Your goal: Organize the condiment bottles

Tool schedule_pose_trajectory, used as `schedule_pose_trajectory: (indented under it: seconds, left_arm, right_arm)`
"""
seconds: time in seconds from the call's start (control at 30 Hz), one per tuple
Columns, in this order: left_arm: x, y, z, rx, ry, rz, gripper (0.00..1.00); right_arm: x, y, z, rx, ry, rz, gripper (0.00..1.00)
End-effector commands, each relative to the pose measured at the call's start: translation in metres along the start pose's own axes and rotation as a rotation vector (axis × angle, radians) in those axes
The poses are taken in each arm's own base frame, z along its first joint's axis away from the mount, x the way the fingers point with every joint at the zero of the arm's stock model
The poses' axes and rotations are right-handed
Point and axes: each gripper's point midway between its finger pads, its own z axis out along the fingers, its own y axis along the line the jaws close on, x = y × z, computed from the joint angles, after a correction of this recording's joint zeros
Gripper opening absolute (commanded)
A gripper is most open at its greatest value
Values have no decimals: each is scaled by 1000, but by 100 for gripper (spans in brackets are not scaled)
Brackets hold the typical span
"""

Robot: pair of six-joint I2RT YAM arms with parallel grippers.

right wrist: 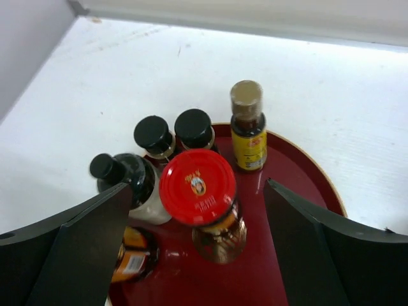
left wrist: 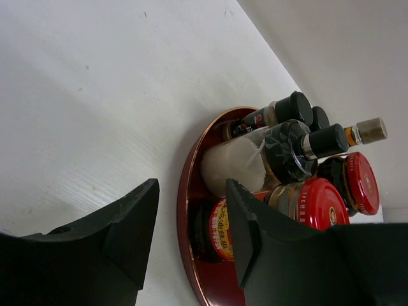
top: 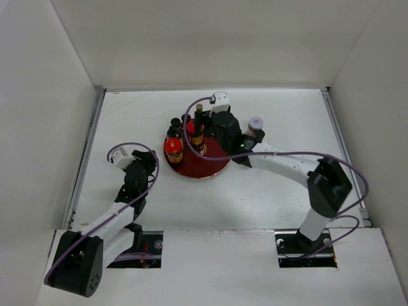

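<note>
The round red tray (top: 213,167) holds several condiment bottles. In the right wrist view a red-lidded amber jar (right wrist: 199,191) stands on the tray (right wrist: 299,191), with a gold-capped slim bottle (right wrist: 247,124), two small black-capped bottles (right wrist: 154,135) and a white bottle with a black cap (right wrist: 124,178) behind it. A second amber jar (right wrist: 131,255) is partly hidden at lower left. My right gripper (right wrist: 197,191) is open wide above the tray, its fingers either side of the red-lidded jar and not touching it. My left gripper (left wrist: 191,217) is open and empty just left of the tray (left wrist: 188,210).
A jar with a silver-white lid (top: 255,124) stands on the table to the right of the tray, beside my right arm. White walls enclose the table on the left, back and right. A purple cable loops over each arm.
</note>
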Motion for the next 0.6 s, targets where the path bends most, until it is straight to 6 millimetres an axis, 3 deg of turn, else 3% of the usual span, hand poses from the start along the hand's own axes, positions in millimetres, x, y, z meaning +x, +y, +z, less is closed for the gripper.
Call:
schedule_pose_trajectory:
  seconds: [0.0, 0.07, 0.13, 0.2, 0.3, 0.33, 0.43, 0.57]
  left_arm:
    - [-14, -12, -1, 45, -50, -29, 44]
    - [-16, -14, -2, 51, -53, -30, 44]
    - [-17, -13, -3, 50, -58, -30, 44]
    - [-18, -12, -2, 44, -63, -30, 44]
    - [-17, -11, -2, 42, -59, -32, 44]
    - [-17, -11, -2, 43, -58, -34, 44]
    - [-15, -8, 0, 32, -55, -34, 45]
    - [-11, -9, 1, 36, -38, -31, 45]
  right_arm:
    - [-38, -7, -39, -14, -106, 48, 84]
    - [-32, -28, -59, 26, -108, 50, 57]
    - [-24, -63, -78, 117, -105, 53, 30]
    - [-8, -96, -95, 208, -69, 44, 26]
    - [22, -140, -113, 336, 16, 26, 40]
    - [33, -156, -120, 387, 41, 23, 55]
    - [50, -175, -128, 430, 91, 34, 87]
    - [75, -183, -115, 445, 178, 22, 100]
